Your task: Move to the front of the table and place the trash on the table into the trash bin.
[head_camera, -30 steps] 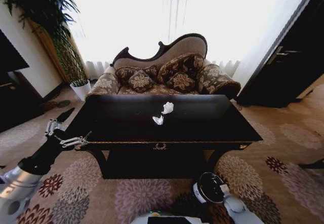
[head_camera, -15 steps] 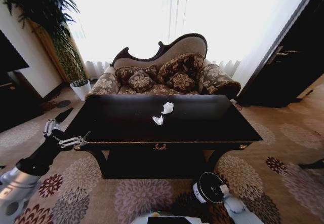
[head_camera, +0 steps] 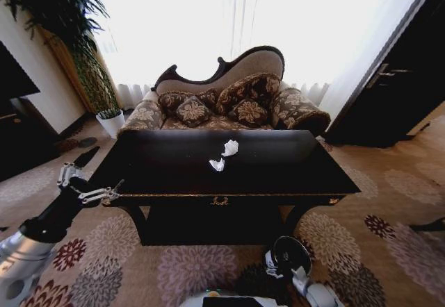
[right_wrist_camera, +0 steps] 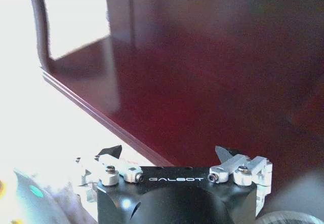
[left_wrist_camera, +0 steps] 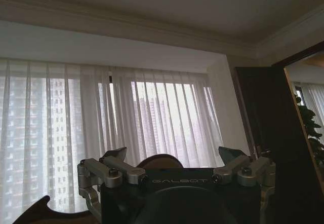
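Note:
The table (head_camera: 278, 171) with its glossy black top stands straight ahead. The trash on it is two crumpled white paper scraps, one (head_camera: 230, 147) near the middle and a smaller one (head_camera: 217, 164) just in front of it. My left gripper (head_camera: 104, 171) is open and hangs off the table's front-left corner, well above the top; in the left wrist view its fingers (left_wrist_camera: 172, 155) are spread with nothing between them. Low in front of the table, my right gripper (head_camera: 276, 265) is open too, with an empty gap (right_wrist_camera: 169, 150). The trash bin is beside it.
A patterned sofa (head_camera: 229, 105) with cushions stands behind the table. A tall plant in a white pot (head_camera: 110, 121) is at the back left, and a dark door (head_camera: 393, 92) at the right. Patterned carpet (head_camera: 396, 217) lies open on both sides.
My right arm has risen and shifted toward the middle at the bottom of the head view. The left gripper has barely moved. The paper scraps have not moved.

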You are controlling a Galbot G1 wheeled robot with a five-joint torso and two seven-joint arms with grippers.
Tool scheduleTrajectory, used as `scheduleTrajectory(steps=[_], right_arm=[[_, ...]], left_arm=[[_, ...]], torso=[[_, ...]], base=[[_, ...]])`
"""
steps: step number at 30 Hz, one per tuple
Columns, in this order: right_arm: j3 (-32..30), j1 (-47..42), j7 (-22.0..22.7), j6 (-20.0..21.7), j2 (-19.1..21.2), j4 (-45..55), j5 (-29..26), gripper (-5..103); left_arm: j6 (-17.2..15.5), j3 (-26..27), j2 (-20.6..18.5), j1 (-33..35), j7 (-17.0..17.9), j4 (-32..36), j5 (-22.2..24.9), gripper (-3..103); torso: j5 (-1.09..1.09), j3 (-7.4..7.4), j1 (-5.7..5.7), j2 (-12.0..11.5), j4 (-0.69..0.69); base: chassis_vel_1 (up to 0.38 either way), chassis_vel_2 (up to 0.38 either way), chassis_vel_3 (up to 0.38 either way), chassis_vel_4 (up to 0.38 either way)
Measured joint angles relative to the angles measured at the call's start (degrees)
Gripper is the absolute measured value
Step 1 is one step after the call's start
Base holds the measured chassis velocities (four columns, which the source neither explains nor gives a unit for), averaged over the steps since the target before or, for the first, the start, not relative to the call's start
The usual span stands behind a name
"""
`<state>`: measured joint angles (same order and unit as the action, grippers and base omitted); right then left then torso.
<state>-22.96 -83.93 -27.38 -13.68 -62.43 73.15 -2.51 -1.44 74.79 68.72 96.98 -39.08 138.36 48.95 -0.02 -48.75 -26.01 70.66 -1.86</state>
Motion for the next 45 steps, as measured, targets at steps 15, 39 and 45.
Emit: scheduleTrajectory(steps=[15,39,45], right_arm=[[-2.7,-7.3,-19.5,-4.2,-2.2,13.7,-14.1,100],[-6.9,-13.2,-22.1,-5.0,-10.0,37.9,-29.7,100],[-8.2,-12.6,-20.0,-3.4,-9.5,40.9,-30.7,100]], left_arm=[[0.0,-0.6,0.0,-0.4,0.1,-0.1,-0.2,100],[-0.1,-1.8,0.1,-2.2,0.2,-1.7,-0.7,100],[-0.2,-2.6,0.4,-2.7,0.2,-1.5,-0.6,100]], torso=[[0.0,0.0,0.0,0.0,0.0],[0.0,0.0,0.0,0.0,0.0],[0.01,-0.01,0.0,0.0,0.01]], base=[[0.0,0.0,0.0,0.0],[0.0,0.0,0.0,0.0],[0.0,0.0,0.0,0.0]])
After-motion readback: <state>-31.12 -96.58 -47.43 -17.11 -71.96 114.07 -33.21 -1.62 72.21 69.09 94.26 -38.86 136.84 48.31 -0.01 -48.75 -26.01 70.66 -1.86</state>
